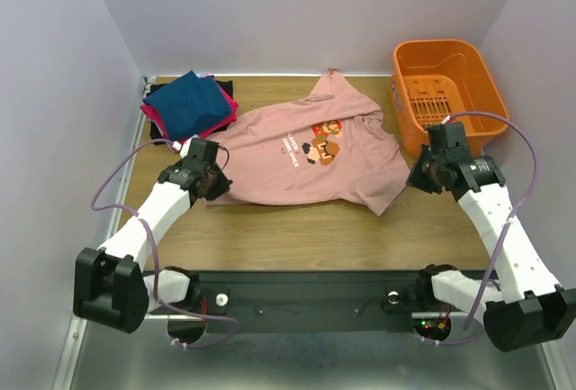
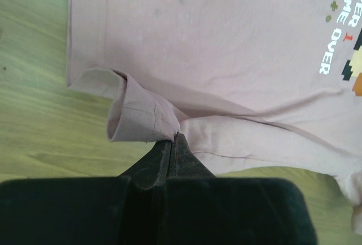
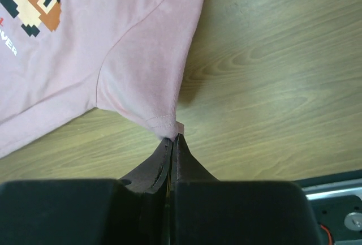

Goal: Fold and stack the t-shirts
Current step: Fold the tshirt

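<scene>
**A:** Which way does the cloth run from each grab?

**B:** The left pincer (image 2: pixel 175 138) is clamped shut on a bunched edge of the pink tee (image 1: pixel 270 165). From its tips the cloth spreads ahead and off to its right. The right pincer (image 3: pixel 173 138) is pinched tight on a sleeve tip, with cloth running ahead and to its left. So the tee lies spread between them, long axis roughly pincer to pincer.

**A:** And the folded stack (image 1: pixel 189 106)?

**B:** Just past the left pincer, further out and slightly to its left. I'd guess that arm does the placing.
</scene>
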Available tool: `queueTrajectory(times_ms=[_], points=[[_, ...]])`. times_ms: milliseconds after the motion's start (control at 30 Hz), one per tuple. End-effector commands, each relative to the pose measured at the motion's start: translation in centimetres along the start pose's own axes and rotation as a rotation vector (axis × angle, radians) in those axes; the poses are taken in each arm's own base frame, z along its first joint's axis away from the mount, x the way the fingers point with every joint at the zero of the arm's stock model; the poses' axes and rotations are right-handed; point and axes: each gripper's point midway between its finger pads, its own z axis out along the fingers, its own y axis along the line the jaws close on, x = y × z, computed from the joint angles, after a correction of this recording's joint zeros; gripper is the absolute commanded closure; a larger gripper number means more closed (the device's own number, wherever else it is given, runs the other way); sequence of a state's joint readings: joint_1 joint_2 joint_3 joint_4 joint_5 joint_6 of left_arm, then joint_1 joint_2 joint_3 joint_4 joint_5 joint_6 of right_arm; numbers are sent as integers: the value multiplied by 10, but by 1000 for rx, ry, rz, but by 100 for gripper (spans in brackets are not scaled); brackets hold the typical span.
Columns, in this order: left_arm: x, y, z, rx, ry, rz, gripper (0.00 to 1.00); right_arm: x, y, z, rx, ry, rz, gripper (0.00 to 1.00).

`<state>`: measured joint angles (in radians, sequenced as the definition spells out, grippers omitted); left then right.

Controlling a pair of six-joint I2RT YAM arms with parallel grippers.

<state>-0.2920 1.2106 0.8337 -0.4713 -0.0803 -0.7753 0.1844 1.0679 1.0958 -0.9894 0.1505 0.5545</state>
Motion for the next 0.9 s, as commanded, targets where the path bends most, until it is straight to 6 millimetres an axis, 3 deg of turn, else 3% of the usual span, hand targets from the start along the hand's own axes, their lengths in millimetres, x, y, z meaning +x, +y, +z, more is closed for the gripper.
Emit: queueTrajectory(times_ms=[0, 333, 500, 633, 867], points=[[10, 1, -15, 29, 0, -22, 100, -1, -8, -23, 15, -20, 24, 100], [31, 5, -44, 92, 20, -57, 100, 16, -19, -55, 4, 1, 56, 99], [39, 13, -49, 88, 26, -79, 100, 22, -19, -64, -10, 22, 62, 100], [36, 8, -46, 100, 22, -83, 100, 16, -16, -56, -8, 12, 57, 100], [16, 3, -21, 13, 13, -13, 100, -15, 6, -14, -8, -19, 7, 100]])
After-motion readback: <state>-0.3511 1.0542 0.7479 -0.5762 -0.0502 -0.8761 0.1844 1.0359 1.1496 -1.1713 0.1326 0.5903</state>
